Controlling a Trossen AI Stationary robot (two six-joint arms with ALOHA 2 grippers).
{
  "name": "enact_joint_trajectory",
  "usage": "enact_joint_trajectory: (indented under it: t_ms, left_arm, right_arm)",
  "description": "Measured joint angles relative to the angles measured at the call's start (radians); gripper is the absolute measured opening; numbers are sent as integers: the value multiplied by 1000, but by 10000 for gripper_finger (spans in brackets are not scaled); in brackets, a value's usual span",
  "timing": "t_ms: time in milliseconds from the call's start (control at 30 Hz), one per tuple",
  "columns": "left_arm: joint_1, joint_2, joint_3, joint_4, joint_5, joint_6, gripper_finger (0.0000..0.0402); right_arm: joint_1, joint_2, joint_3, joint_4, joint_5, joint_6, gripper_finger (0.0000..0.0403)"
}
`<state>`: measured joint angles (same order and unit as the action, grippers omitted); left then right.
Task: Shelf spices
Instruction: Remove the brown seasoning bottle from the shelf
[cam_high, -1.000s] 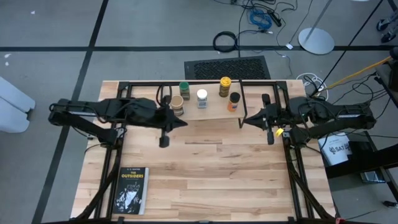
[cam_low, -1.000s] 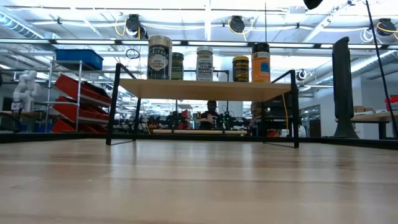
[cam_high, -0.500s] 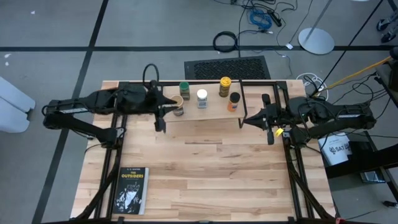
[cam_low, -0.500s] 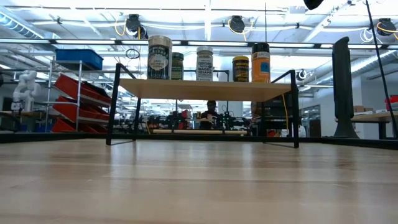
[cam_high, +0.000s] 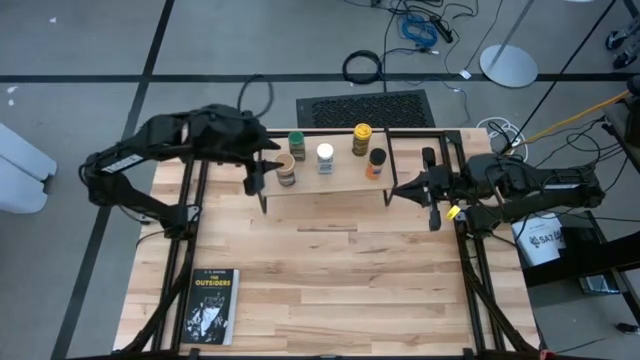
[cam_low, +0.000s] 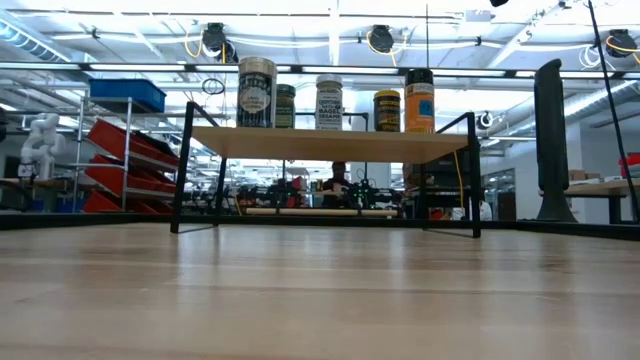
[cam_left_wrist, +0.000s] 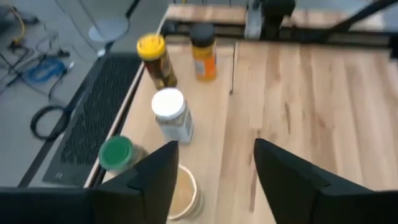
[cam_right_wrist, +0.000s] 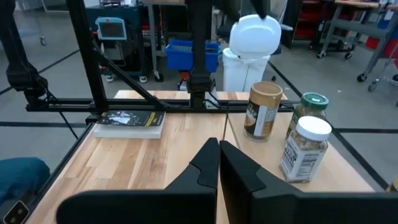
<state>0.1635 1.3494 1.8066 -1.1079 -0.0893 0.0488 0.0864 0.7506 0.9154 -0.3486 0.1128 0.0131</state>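
High view: shelf (cam_high: 325, 180) sits at the far middle of the table (cam_high: 330, 290). All five jars are on its plank: tan jar (cam_high: 286, 169) at the left end, green jar (cam_high: 297, 144) just behind it, white jar (cam_high: 325, 157) mid-plank, yellow jar (cam_high: 362, 138) back right, orange jar (cam_high: 376, 162) front right. Left gripper (cam_high: 262, 165) is raised just beside the shelf's left end, next to the tan jar, holding nothing. Right gripper (cam_high: 400, 190) sits off the shelf's right end, raised, idle. Book (cam_high: 211, 306) lies at the near left corner of the table.

Low view: shelf (cam_low: 325, 143) seen edge-on, with the five jars upright on top. Tan jar (cam_low: 256, 92) stands at the left, then green jar (cam_low: 286, 105), white jar (cam_low: 329, 101), yellow jar (cam_low: 387, 110) and orange jar (cam_low: 420, 100). No gripper shows here.

Left wrist view: left gripper (cam_left_wrist: 211, 168) has its fingers (cam_left_wrist: 161, 174) spread apart and empty. The tan jar (cam_left_wrist: 180, 193) sits just past one finger and is not clamped. Green jar (cam_left_wrist: 117, 154), white jar (cam_left_wrist: 171, 114), yellow jar (cam_left_wrist: 155, 59) and orange jar (cam_left_wrist: 203, 51) are farther along the plank.

Right wrist view: right gripper (cam_right_wrist: 218, 149) has its fingers pressed together, with nothing between them. Tan jar (cam_right_wrist: 262, 110), green jar (cam_right_wrist: 308, 112) and white jar (cam_right_wrist: 303, 148) show on the plank. The book (cam_right_wrist: 129, 124) lies on the table beyond.
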Motion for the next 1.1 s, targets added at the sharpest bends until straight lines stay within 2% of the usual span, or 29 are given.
enact_joint_trajectory:
  t_ms: [200, 300, 600, 800, 1100]
  left_arm:
    - [1, 82, 6, -103, -30, -12, 268]
    - [0, 126, 6, -148, -86, -17, 281]
    - [-7, 177, 6, -131, -104, -37, 342]
    - [18, 177, 6, -132, -108, 40, 389]
    - [85, 180, 6, -175, -53, 70, 400]
  right_arm:
    - [0, 0, 0, -3, 0, 0, 0]
    - [0, 0, 0, -5, -7, 1, 0]
    - [0, 0, 0, -81, -10, 52, 0]
    - [1, 0, 0, -98, -10, 55, 0]
    - [1, 0, 0, -97, -37, 72, 0]
